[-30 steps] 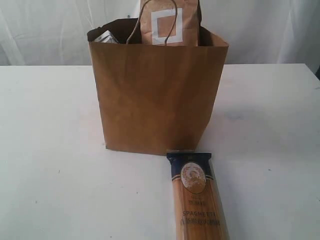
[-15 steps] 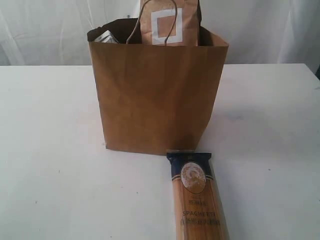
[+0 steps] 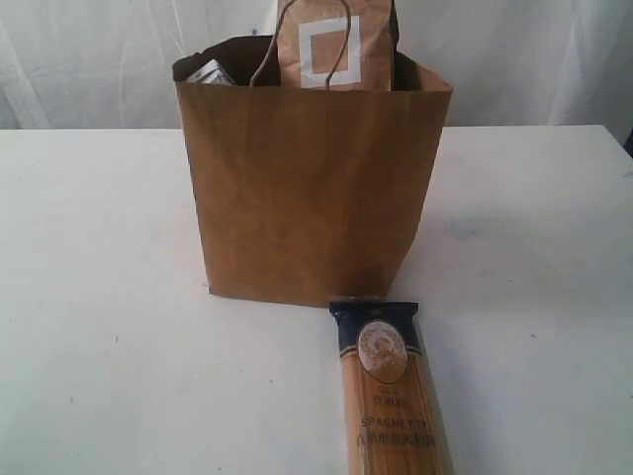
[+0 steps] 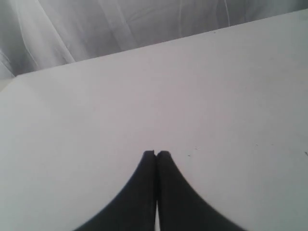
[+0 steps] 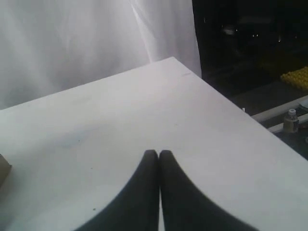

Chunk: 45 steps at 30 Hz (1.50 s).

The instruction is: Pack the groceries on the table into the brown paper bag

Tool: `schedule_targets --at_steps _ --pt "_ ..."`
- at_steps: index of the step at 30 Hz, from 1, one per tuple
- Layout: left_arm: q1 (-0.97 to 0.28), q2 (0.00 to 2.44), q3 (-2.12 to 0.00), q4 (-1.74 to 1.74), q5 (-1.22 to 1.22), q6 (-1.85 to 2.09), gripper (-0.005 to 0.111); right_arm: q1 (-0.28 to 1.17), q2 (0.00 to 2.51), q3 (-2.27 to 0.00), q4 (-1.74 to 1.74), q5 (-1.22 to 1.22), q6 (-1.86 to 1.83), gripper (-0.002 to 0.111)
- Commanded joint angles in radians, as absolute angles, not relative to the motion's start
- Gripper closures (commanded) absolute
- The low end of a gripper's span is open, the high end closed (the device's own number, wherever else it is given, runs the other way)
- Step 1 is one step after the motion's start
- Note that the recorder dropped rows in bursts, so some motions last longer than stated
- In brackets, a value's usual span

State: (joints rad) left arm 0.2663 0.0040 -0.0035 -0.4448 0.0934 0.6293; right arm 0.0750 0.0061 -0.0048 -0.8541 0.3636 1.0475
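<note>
**Spaghetti outside the bag, both end effectors closed**

The brown paper bag [image 3: 312, 198] stands upright on the white worktop [image 3: 99, 297], mouth open. The brown pouch with white square outline [image 3: 334, 45] sticks up out of it, and a silvery item [image 3: 210, 72] shows at the bag's left rim. The spaghetti packet [image 3: 389, 396] lies flat just in front of the bag, dark blue end nearest its base. The left end effector [image 4: 156, 154] and right end effector [image 5: 158, 153] hang over bare worktop, jaws pressed together, holding nothing.
</note>
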Motion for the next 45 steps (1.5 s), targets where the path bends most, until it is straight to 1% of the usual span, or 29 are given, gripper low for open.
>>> schedule_targets --at_steps 1,5,11,12,14,16,18,20,22,23,25,27,29,30,32,34,36,38,39,41,42,45 --pt "0.267 0.000 0.000 -0.419 0.095 0.687 0.107 0.070 0.000 0.000 -0.862 0.362 1.050 0.108" --pt "0.267 0.000 0.000 -0.419 0.161 0.687 0.107 0.070 0.000 0.000 -0.862 0.362 1.050 0.108" --pt "0.267 0.000 0.000 -0.419 0.167 0.687 0.107 0.070 0.000 0.000 -0.862 0.335 1.072 0.108" --pt "0.267 0.000 0.000 -0.419 0.167 0.687 0.107 0.070 0.000 0.000 -0.850 0.272 1.151 0.108" --pt "0.267 0.000 0.000 -0.419 0.167 0.687 0.107 0.070 0.000 0.000 -0.725 0.070 1.413 0.108" --pt "0.267 0.000 0.000 -0.417 0.168 0.687 0.107 0.070 0.000 0.000 -0.629 -0.176 1.708 0.108" --pt "0.267 0.000 0.000 -0.417 0.168 0.687 0.107 0.070 0.000 0.000 -0.627 -0.356 1.853 0.108" --pt "0.267 0.000 0.000 -0.417 0.168 0.687 0.107 0.070 0.000 0.000 -0.589 -0.442 1.893 0.108" --pt "0.267 0.000 0.000 -0.417 0.168 0.687 0.107 0.070 0.000 0.000 -0.454 -0.513 1.993 0.108" --pt "0.267 0.000 0.000 -0.417 0.168 0.687 0.107 0.070 0.000 0.000 -0.333 -0.570 2.050 0.108" --pt "0.258 0.000 0.000 -0.417 0.168 0.687 0.107 0.070 0.000 0.000 -0.075 -0.738 2.013 0.108" --pt "0.228 0.000 0.000 -0.417 0.168 0.687 0.107 0.070 0.000 -0.039 0.165 -0.914 1.803 0.108" --pt "0.182 0.000 0.000 -0.417 0.168 0.687 0.107 0.070 0.000 -0.117 0.270 -1.054 1.573 0.108" --pt "0.154 0.000 0.000 -0.417 0.168 0.687 0.107 0.070 0.000 -0.174 0.263 -1.084 1.449 0.108" --pt "0.103 0.000 0.000 -0.417 0.168 0.687 0.107 0.070 0.000 -0.287 0.148 -1.016 1.258 0.108" --pt "0.072 0.000 0.000 -0.417 0.168 0.687 0.107 0.070 0.000 -0.417 -0.080 -0.749 1.045 0.108" --pt "0.062 0.000 0.000 -0.417 0.173 0.687 0.107 0.070 0.003 -0.533 -0.544 -0.399 0.930 0.108" --pt "0.062 0.000 0.000 -0.417 0.177 0.687 0.107 0.070 0.038 -0.565 -1.097 -0.216 1.018 0.108" --pt "0.062 0.000 0.000 -0.421 0.177 0.687 0.107 0.070 0.063 -0.561 -1.294 -0.124 1.077 0.108" --pt "0.062 0.000 0.000 -0.461 0.177 0.687 0.107 0.070 0.115 -0.533 -1.504 0.085 1.130 0.108" --pt "0.062 0.000 0.000 -0.492 0.177 0.687 0.107 0.070 0.150 -0.518 -1.546 0.214 1.126 0.108" --pt "0.062 0.000 0.000 -0.621 0.166 0.687 0.107 0.070 0.247 -0.498 -1.497 0.515 1.102 0.108"
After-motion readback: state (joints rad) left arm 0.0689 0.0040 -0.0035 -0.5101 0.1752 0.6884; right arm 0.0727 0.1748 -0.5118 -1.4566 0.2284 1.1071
